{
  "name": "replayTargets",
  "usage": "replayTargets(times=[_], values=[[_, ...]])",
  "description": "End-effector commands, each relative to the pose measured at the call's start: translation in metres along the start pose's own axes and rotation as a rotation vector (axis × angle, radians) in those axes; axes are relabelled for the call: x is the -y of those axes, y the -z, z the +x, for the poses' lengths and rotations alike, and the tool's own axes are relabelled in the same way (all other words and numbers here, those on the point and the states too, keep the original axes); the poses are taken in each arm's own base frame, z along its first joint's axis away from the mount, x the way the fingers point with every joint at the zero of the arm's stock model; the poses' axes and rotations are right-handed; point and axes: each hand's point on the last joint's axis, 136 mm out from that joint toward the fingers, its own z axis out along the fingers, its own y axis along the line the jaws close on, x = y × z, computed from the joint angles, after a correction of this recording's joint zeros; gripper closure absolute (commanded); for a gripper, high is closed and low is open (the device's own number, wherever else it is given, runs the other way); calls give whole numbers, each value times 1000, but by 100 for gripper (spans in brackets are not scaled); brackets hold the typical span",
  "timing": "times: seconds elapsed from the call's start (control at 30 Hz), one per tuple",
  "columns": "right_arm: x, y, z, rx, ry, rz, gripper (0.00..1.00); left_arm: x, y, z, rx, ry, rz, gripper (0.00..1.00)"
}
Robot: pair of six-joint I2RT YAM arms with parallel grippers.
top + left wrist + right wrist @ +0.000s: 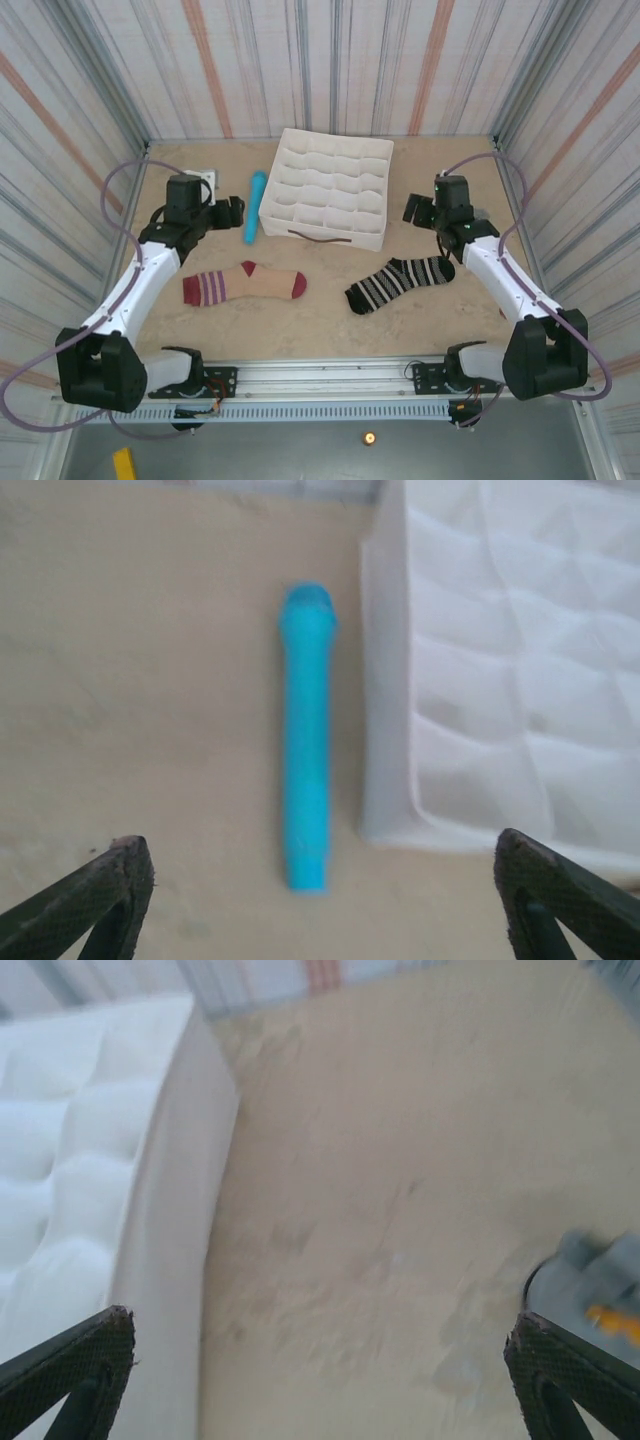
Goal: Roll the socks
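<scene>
Two socks lie flat on the tan table. The beige sock, with a maroon toe and a purple-striped cuff, is at front left. The black sock with thin white stripes is at front right. My left gripper hovers open behind the beige sock, apart from it, over bare table. In the left wrist view the left gripper has nothing between its jaws. My right gripper is open behind the black sock, to the right of the tray. In the right wrist view the right gripper holds nothing.
A white compartment tray stands at the back centre, and its wall is close to both grippers. A light-blue cylinder lies just left of it. A grey object lies by the right fingers.
</scene>
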Motion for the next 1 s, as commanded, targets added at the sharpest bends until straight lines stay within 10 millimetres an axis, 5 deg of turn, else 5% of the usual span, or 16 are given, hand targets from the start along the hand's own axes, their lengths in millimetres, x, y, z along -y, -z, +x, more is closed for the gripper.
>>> replayTargets(times=[0.0, 0.37, 0.77, 0.97], values=[[3, 20, 59, -256, -132, 22, 1, 37, 26, 38, -204, 111, 160, 13], [-6, 38, 106, -333, -199, -11, 8, 139, 47, 96, -431, 275, 472, 30], [-27, 45, 144, -378, -137, -86, 43, 197, 32, 164, -588, 402, 508, 43], [-36, 48, 160, -405, -135, -138, 46, 224, 16, 181, -629, 456, 529, 50]])
